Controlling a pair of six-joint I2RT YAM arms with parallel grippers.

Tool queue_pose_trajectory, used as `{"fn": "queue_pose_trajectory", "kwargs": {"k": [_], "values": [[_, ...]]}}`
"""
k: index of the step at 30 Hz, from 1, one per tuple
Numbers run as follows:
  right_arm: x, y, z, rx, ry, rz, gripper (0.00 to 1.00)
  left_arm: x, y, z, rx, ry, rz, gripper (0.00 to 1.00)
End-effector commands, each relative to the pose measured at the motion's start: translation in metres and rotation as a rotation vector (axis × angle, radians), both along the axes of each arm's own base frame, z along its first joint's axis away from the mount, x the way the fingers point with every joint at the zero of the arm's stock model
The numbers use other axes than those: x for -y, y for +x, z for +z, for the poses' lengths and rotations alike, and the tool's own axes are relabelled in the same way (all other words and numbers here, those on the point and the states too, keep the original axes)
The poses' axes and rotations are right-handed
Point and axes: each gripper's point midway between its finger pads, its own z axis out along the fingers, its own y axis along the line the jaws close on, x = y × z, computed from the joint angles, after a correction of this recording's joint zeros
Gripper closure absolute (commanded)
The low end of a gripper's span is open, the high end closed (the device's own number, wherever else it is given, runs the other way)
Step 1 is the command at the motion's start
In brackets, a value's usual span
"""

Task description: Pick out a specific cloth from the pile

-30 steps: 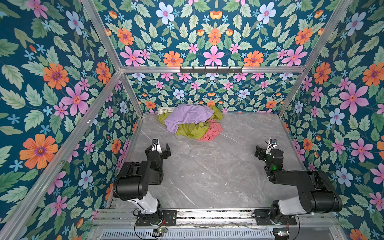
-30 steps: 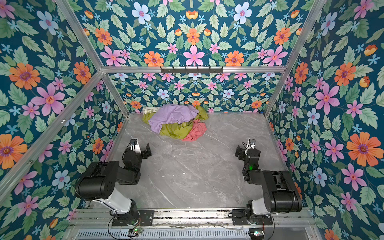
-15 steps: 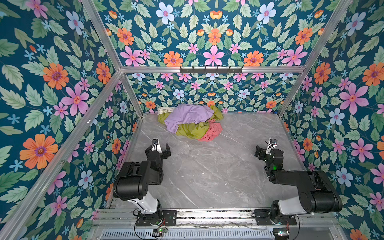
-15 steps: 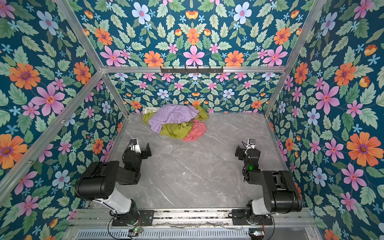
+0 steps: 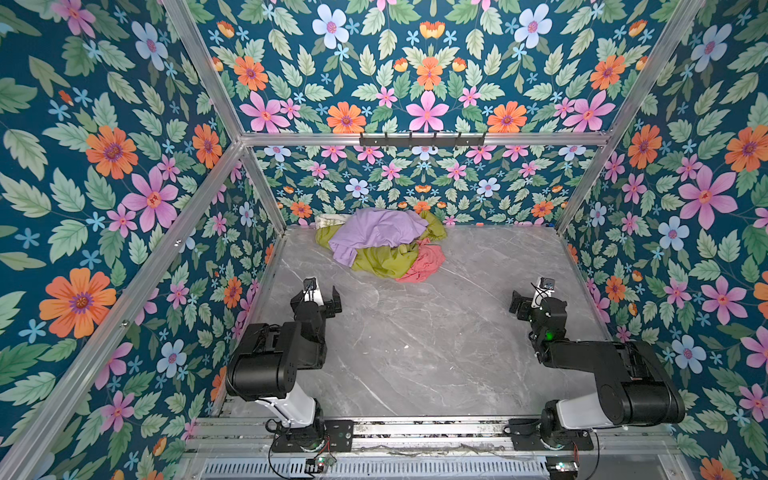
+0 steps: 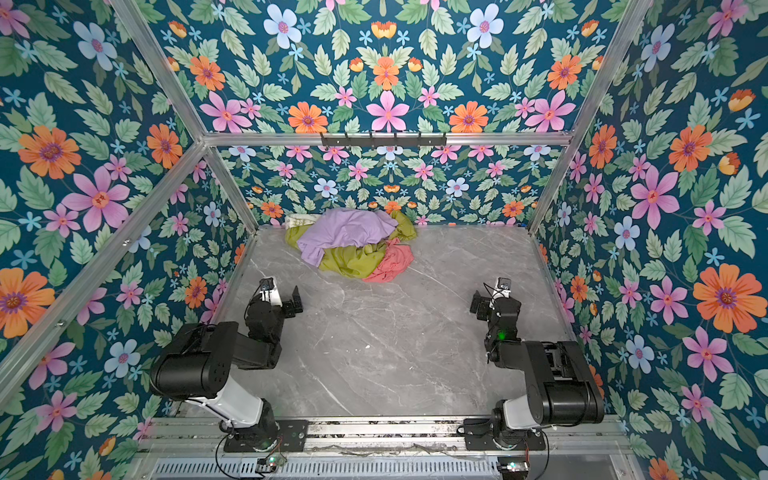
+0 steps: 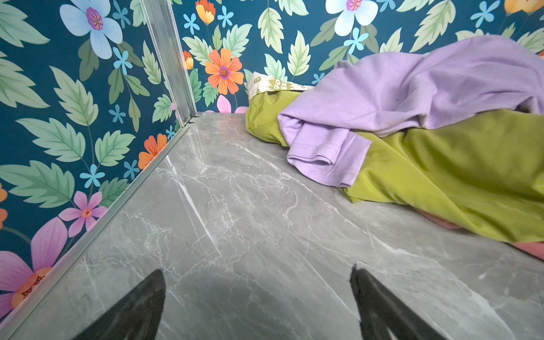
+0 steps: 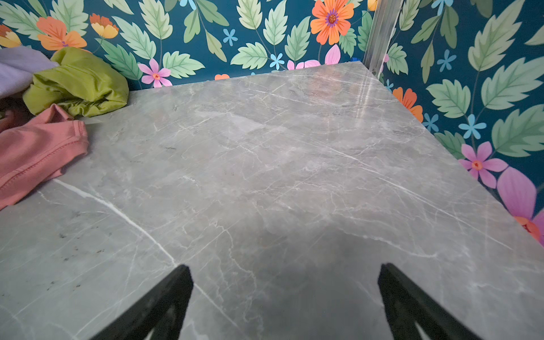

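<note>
Right wrist view caught the plain salmon-pink soft cloth (image 8: 32,153) at the robot-facing edge of the pile (image 5: 376,245), partly tucked under its olive-green garment (image 5: 380,264), a lilac-purple garment (image 5: 374,232) draped on top, likely why only a hemmed corner lay free to pinch. Left gripper (image 7: 257,269) and right gripper (image 8: 284,266) hung well short of the pile, jaws spread wide, holding and touching nothing.

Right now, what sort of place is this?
Likely a robot test booth: a left arm and right arm mounted at a marble-look table, floral wall panels, a pile of clothes.
</note>
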Motion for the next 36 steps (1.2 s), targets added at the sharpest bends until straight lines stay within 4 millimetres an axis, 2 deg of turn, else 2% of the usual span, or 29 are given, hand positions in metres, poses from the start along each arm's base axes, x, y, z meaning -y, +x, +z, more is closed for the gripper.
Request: {"fn": "queue_pose_trajectory", "kwargs": {"k": [1,22,27,31,36], "values": [[-0.001,0.003,0.007,0.023,0.005,0.003,0.01,0.0,0.001,0.008,0.033,-0.001,0.0,0.0],[-0.001,0.003,0.007,0.024,0.005,0.003,0.01,0.0,0.001,0.009,0.037,-0.001,0.0,0.0],[0.001,0.003,0.007,0.024,0.001,-0.004,0.01,0.006,0.002,0.013,0.032,0.004,-0.035,0.0],[0.005,0.002,0.013,0.021,0.0,-0.034,0.01,-0.004,0.004,0.021,0.009,-0.005,0.028,0.0],[0.01,0.007,0.026,-0.098,0.01,-0.078,0.01,-0.022,-0.004,0.034,0.034,-0.015,0.142,0.0]]}}
